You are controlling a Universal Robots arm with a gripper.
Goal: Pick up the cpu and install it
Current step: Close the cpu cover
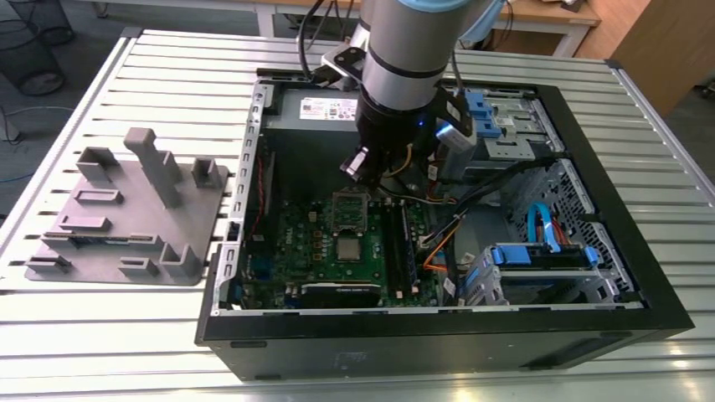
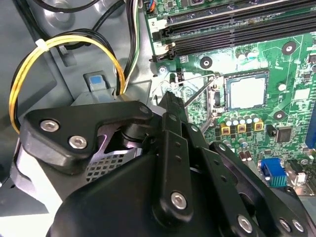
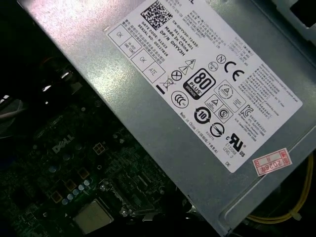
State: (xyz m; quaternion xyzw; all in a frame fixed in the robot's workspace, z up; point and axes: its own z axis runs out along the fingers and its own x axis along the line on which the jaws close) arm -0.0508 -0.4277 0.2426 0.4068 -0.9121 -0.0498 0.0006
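Observation:
The cpu (image 1: 350,248) is a small silver-grey square lying flat in the socket on the green motherboard (image 1: 324,260) inside the open computer case. It also shows in both wrist views (image 2: 247,93) (image 3: 94,217). The socket's metal frame (image 1: 350,209) stands flipped open just behind it, and its wire lever (image 2: 197,89) is raised. My gripper (image 1: 363,172) hangs over the board a little behind the socket, near the power-supply box, apart from the cpu. Its black linkage body (image 2: 170,148) fills the near part of the second wrist view.
A grey power-supply box (image 1: 318,109) (image 3: 197,98) sits at the back of the case. Yellow cables (image 2: 64,44) loop beside the gripper. Memory slots (image 2: 237,29) run next to the socket. Blue-tabbed drive cages (image 1: 537,260) occupy the exterior view's right. A grey plastic tray (image 1: 123,218) stands outside the case, to the exterior view's left.

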